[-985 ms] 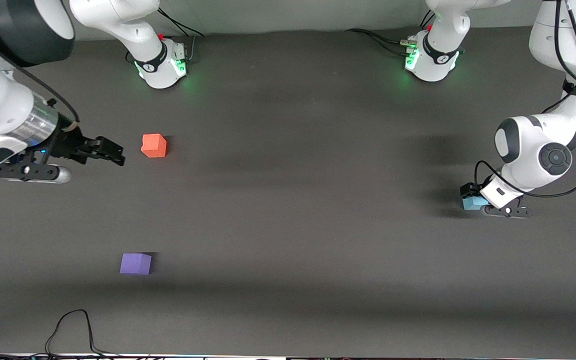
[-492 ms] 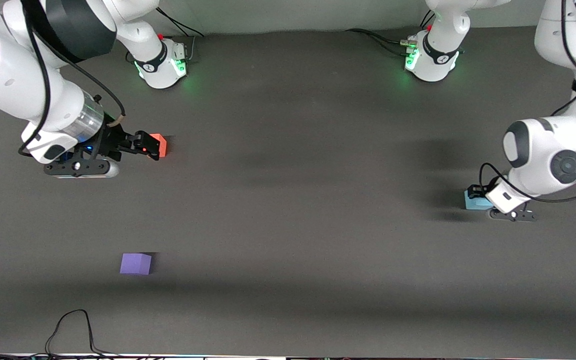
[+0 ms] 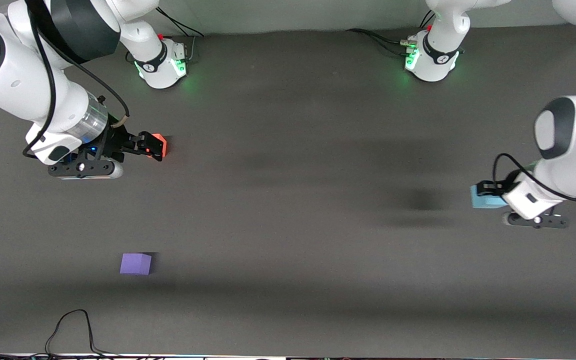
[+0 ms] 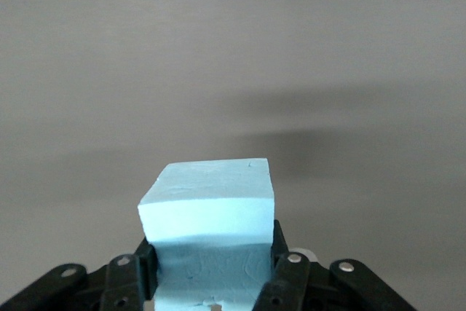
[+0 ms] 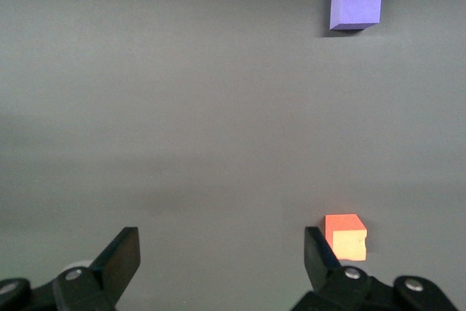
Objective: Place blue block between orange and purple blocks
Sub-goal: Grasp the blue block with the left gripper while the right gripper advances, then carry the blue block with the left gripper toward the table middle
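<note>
Now left hand (image 3: 488, 194) clamping the blue block (image 3: 484, 201) aloft over the bench (image 3: 318, 225), right hand (image 3: 150, 145) gaping high above the table and the orange block (image 3: 162, 145), purple block (image 3: 135, 263) sitting nearer the camera.

A: The right wrist view shows the right gripper (image 5: 218, 264) over the dark grey matte tabletop (image 5: 182, 107), its 2 black fingers (image 5: 120, 256) spread wide with only bare table between them.

B: And the small orange-red matte cube (image 5: 345, 236)?

A: The orange cube sits on the table far below the fingertips, outside the gap. Finger and cube do not touch. Its lit face looks paler, with a small notch at one edge.

B: What else shows?

A: A small violet-purple matte cube (image 5: 356, 4), resting flat, well apart from the orange cube and casting a thin shadow at its base.
</note>
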Controlling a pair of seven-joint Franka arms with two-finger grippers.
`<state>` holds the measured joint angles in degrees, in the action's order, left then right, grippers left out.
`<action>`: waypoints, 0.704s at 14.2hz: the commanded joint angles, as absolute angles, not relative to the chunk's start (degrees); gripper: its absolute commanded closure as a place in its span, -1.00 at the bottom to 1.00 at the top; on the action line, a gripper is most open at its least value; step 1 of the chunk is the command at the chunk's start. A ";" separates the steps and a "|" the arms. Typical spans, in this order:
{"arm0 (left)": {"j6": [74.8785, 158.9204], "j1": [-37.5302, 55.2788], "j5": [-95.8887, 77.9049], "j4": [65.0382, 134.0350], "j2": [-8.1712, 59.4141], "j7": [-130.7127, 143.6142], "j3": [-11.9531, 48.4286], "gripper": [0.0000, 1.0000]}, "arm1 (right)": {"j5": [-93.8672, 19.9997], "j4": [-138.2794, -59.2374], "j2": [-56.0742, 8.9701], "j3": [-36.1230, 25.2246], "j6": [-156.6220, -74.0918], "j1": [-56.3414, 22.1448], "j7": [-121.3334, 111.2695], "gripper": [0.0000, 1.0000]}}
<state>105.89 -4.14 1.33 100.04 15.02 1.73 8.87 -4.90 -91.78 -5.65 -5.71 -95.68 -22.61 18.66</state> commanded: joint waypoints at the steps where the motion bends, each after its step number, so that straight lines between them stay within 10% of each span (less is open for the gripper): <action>1: 104.23 -1.68 1.49 96.95 15.82 13.49 15.97 0.04 | -5.19 -90.18 -6.50 -6.15 -95.62 -23.38 19.78 -1.00; 10: 114.50 30.03 9.91 79.73 37.32 52.79 17.49 0.04 | -5.36 -90.09 -6.86 -6.15 -95.71 -23.38 19.78 -1.00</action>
<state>112.63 24.92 6.11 86.68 29.43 46.04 18.61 -4.91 -91.42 -6.13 -5.73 -95.71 -22.82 18.66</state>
